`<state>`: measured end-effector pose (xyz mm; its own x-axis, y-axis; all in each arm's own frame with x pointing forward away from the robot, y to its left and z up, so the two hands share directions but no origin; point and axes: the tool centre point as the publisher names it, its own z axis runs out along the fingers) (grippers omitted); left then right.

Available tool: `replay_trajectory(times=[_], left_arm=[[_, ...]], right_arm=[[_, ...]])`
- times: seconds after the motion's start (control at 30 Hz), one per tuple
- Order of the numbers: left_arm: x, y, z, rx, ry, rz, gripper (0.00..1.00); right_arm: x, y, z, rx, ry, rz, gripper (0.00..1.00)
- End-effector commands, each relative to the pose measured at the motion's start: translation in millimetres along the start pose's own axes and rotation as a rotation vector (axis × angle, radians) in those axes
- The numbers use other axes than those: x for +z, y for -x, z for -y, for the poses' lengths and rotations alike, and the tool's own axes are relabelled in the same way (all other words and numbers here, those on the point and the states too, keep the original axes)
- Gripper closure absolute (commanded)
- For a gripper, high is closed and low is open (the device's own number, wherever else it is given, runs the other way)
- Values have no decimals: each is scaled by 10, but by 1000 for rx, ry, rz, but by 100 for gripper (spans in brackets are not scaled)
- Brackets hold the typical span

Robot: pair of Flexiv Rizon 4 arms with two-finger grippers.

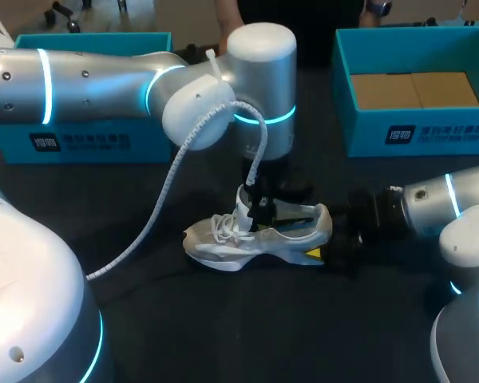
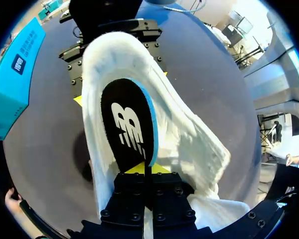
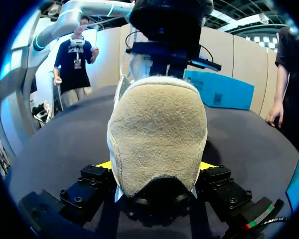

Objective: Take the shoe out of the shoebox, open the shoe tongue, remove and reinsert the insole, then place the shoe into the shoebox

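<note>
right hand (image 3: 155,165) | clamps shoe (image 3: 157,129) heel from both sides | shoe upright on table (image 3: 60,134)

The silver-grey left arm (image 1: 104,88) and right arm (image 1: 451,209) carry glowing cyan rings, and a white coiled cable (image 1: 166,195) trails from the left. The left tool (image 2: 146,172) and right tool (image 3: 157,168) are black, screw-studded and yellow-tipped.

The left gripper (image 2: 144,172) covers the insole's (image 2: 127,124) near end. At three o'clock, the shoe (image 1: 255,239) hides the right gripper's (image 1: 326,239) far fingertip.
</note>
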<state>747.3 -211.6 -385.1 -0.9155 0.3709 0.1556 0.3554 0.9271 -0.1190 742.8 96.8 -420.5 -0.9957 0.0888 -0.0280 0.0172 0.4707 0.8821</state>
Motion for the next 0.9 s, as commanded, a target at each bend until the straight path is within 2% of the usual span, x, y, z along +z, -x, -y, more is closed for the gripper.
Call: replay_trajectory(times=[0.03, 0.3, 0.9], left_arm=[[-100, -47, -97, -2, -26, -8, 100], [-152, -131, -63, 7, -8, 40, 100], [-147, -77, 152, -10, 34, 100, 100]], right_arm=[[4, 5, 33, 0, -4, 1, 100], [4, 5, 33, 0, -4, 1, 100], [4, 5, 33, 0, -4, 1, 100]])
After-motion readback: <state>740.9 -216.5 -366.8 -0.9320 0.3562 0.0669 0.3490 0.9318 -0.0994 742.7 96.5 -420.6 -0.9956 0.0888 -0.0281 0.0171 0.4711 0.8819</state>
